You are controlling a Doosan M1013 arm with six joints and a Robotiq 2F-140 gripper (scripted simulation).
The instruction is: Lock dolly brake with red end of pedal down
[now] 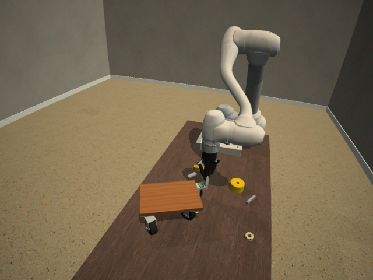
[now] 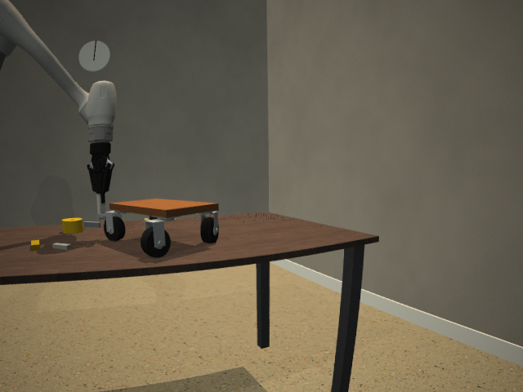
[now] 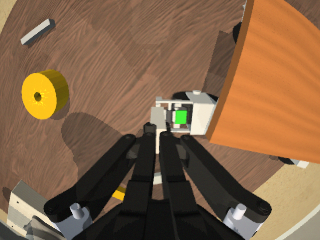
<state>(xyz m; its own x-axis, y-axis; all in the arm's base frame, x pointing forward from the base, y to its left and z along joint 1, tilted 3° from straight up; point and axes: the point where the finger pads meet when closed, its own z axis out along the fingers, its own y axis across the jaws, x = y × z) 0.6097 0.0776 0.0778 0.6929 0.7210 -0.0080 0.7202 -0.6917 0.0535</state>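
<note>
Orange-topped dolly [image 1: 170, 196] sits near the table's [image 1: 210, 256] left edge, midway along it. Gripper [image 1: 206, 179] is closed on a light grey bar, tips right at the corner caster's brake pedal [image 3: 180, 118], green end showing.

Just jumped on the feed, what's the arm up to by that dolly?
The white arm's black gripper is shut, holding a light grey bar, pointing straight down at the caster brake pedal on the corner of the orange wood-topped dolly. Its fingertips are right at the pedal, whose green end shows in the wrist view. The dolly stands on the dark brown table.
</note>
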